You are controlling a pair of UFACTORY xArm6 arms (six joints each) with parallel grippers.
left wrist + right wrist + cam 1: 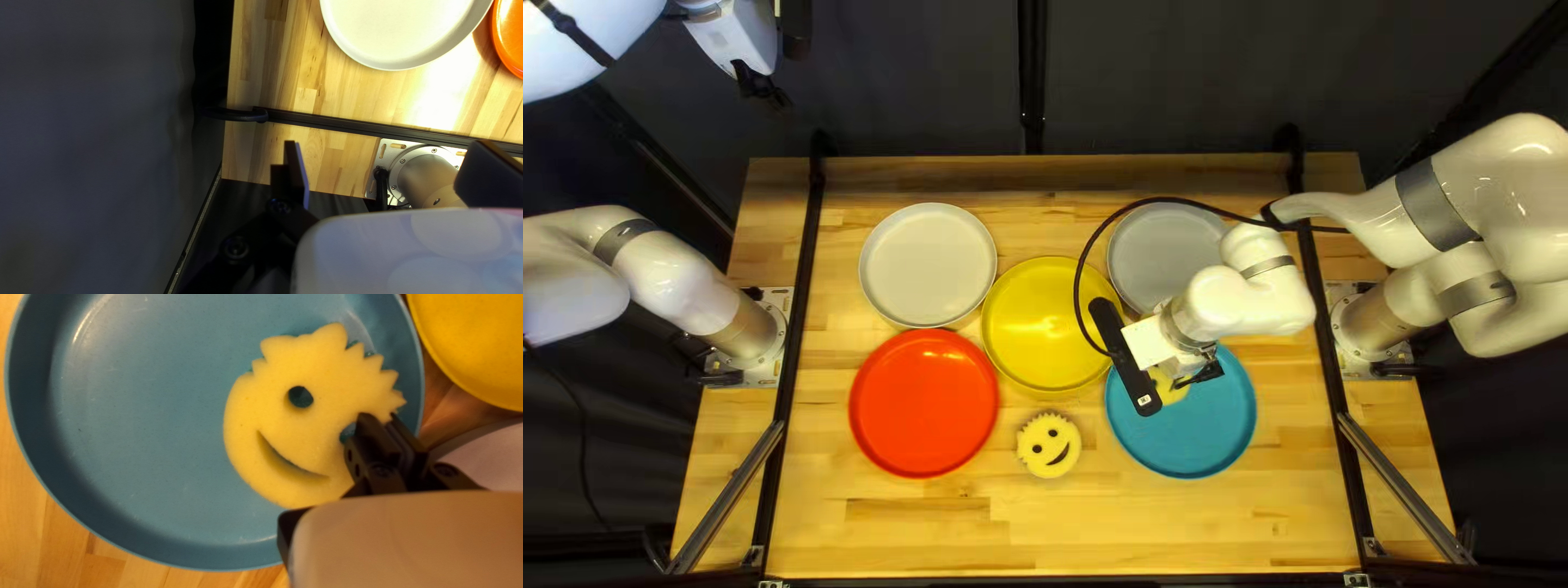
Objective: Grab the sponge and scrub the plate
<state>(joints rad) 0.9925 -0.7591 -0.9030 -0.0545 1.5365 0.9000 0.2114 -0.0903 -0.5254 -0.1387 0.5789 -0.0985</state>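
A yellow smiley sponge (1173, 388) lies on the blue plate (1220, 436), partly hidden by the right arm. My right gripper (1202, 374) is low over that plate. In the right wrist view the right gripper (381, 418) pinches the edge of the sponge (321, 424) beside one eye hole, close to the rim of the blue plate (136, 430). A second smiley sponge (1049, 445) lies on the table. My left gripper (763, 87) is raised beyond the table's far left corner; its own view shows the left gripper (387, 166) with fingers wide apart and nothing between.
Red (924, 403), yellow (1046, 327), white (928, 265) and grey (1160, 256) plates lie around the table. The yellow one borders the blue plate's left side. A black cable (1078, 272) loops from the right arm over the yellow and grey plates. Black rails (795, 327) flank the work area.
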